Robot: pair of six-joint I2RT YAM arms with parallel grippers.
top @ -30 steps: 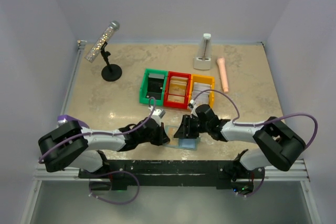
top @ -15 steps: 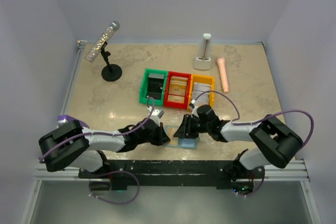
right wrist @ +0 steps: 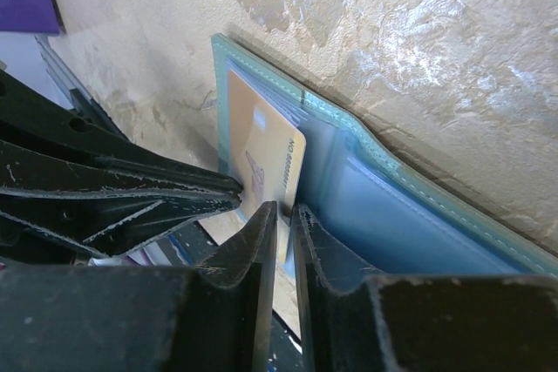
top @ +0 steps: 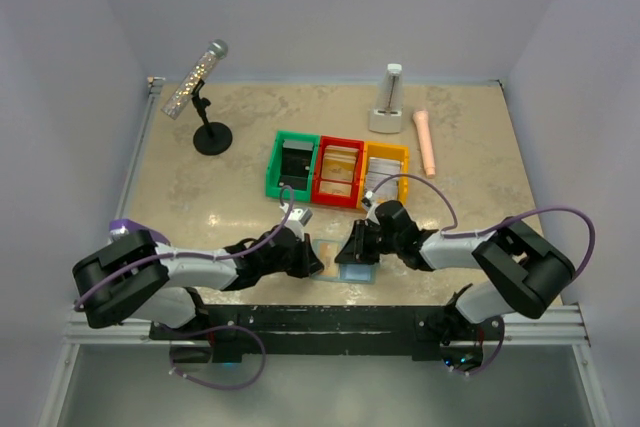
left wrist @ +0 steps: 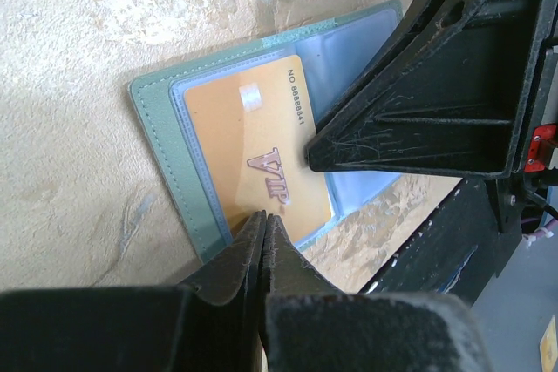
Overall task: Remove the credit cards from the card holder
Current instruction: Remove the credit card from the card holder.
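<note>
Your left gripper (left wrist: 264, 215) has its fingers pressed together, tips at the edge of the open card holder (left wrist: 159, 124), which lies near the table's (top: 200, 197) front edge. An orange credit card (left wrist: 253, 150) lies on one panel. Your right gripper (right wrist: 282, 209) is narrowed to a slit at that card's edge, and you cannot tell whether it grips.

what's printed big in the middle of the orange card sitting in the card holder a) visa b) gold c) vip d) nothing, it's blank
c: in the left wrist view the orange card tucked in the card holder shows raised VIP lettering across its middle, with a number along one edge.
</note>
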